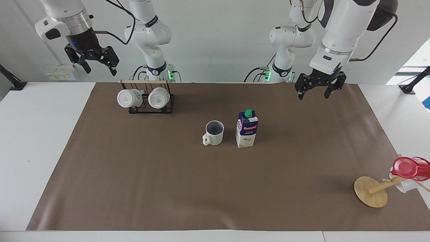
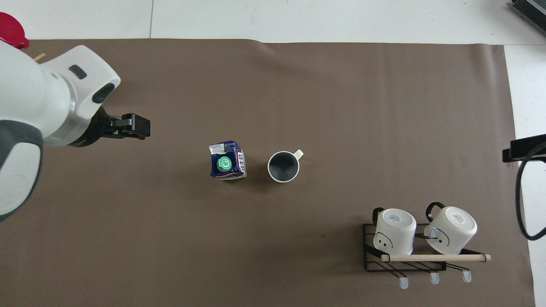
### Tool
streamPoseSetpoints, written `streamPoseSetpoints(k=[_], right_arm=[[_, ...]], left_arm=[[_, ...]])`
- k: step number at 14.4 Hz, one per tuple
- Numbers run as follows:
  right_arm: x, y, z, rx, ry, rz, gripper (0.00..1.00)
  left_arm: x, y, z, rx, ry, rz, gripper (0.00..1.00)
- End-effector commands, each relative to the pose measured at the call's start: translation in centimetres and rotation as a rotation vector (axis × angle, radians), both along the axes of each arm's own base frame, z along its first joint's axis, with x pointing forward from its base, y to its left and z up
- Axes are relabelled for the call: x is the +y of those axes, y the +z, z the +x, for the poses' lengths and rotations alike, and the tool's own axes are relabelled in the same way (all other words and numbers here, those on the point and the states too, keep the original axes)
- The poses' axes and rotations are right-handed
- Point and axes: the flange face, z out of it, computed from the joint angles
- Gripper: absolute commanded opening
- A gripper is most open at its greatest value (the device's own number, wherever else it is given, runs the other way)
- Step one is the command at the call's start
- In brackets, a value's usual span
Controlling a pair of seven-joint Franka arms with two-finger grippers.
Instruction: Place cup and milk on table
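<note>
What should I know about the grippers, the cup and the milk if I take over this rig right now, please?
Left gripper: open, empty, raised over the brown sheet toward the left arm's end.
Right gripper: open, empty, waiting high over the table at the right arm's end.
Cup and milk: both upright on the sheet mid-table, side by side, apart.
Done: both are placed.
Left: seemingly nothing but parking the arms.

Beside the milk (image 1: 247, 129), one carton: one cup (image 1: 214, 133). Rack (image 1: 151, 108), one, holding two white mugs (image 1: 129, 98). One wooden stand (image 1: 371, 192), one red-topped cup (image 1: 410, 168), possibly another pale cup behind it.
</note>
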Motion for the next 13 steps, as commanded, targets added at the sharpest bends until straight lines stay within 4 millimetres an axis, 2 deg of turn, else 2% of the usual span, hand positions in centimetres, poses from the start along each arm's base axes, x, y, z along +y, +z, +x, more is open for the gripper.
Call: streamPoseSetpoints(k=[1, 5, 9, 13], right_arm=[[0.0, 0.1, -0.3, 0.003, 0.020, 0.001, 1.00], [0.0, 0.1, -0.3, 0.003, 0.020, 0.001, 1.00], [0.0, 0.1, -0.3, 0.003, 0.020, 0.001, 1.00], [0.0, 0.1, -0.3, 0.003, 0.020, 0.001, 1.00]], left_arm=[[1.7, 0.8, -0.3, 0.016, -0.013, -0.014, 1.00], [2.8, 1.1, -0.4, 0.032, -0.035, -0.015, 1.00], [3.7, 1.0, -0.4, 0.056, -0.005, -0.103, 1.00], [3.7, 1.2, -0.7, 0.065, -0.002, -0.104, 1.00]])
